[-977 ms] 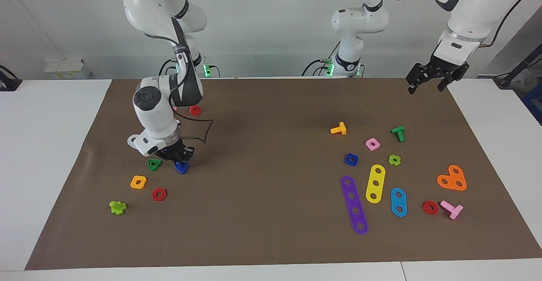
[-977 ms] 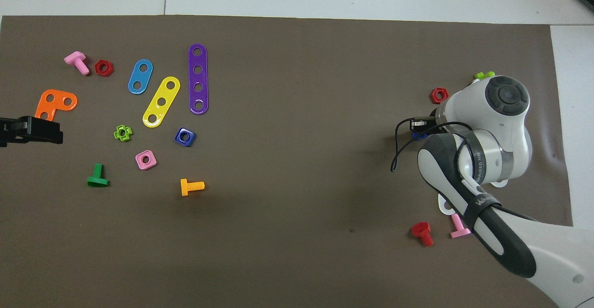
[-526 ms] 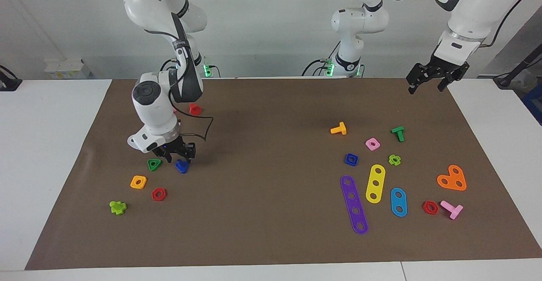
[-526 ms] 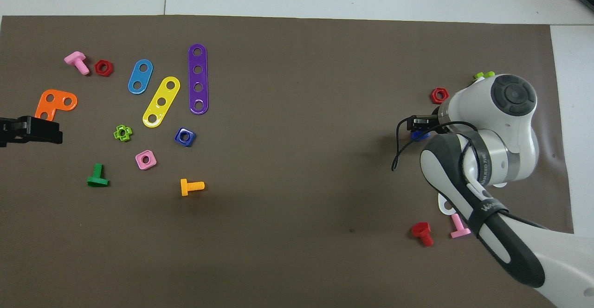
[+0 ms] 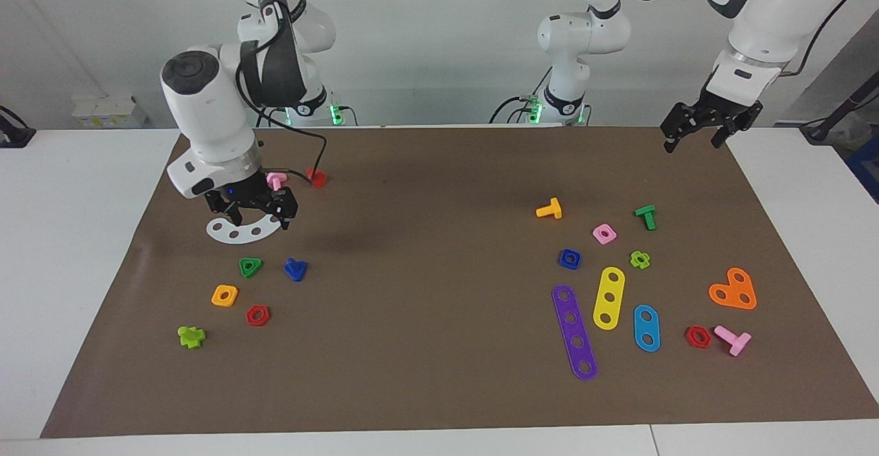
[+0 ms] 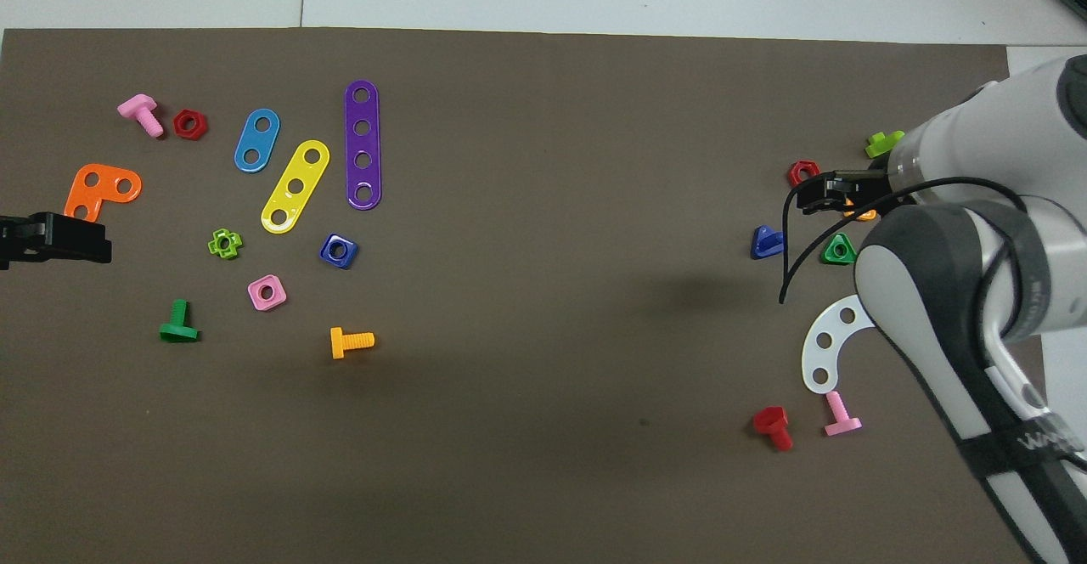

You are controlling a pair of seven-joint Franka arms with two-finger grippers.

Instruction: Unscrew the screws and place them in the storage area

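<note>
- Finds the blue screw (image 5: 295, 269) lying loose on the brown mat (image 5: 439, 387) at the right arm's end, just at three o'clock of the green triangular nut (image 5: 250, 266) in the facing view, gripped by nothing.
- Shows the right gripper (image 5: 252, 210) raised over the white curved plate (image 5: 237, 231), at eleven o'clock of that screw, fingers spread and empty.
- Leaves the blue square nut (image 5: 569, 258) well apart at the left arm's end, so the unscrewing reads as done and this screw as delivered, if that cluster is the storage area.
- Places an orange square nut (image 5: 224, 295), a red hex nut (image 5: 257, 315) and a lime cross piece (image 5: 191, 336) at seven o'clock of the screw, with a pink screw (image 5: 276, 180) and a red screw (image 5: 316, 178) at twelve.
- Keeps the left gripper (image 5: 700, 126) waiting in the air, claw released, over the mat's corner at the left arm's end.
- Counts an orange screw (image 5: 550, 209), a green screw (image 5: 645, 216) and another pink screw (image 5: 733, 338) loose among the coloured plates there, likely what remains to move.
- Sees nothing blocking the open mat between the two groups.
</note>
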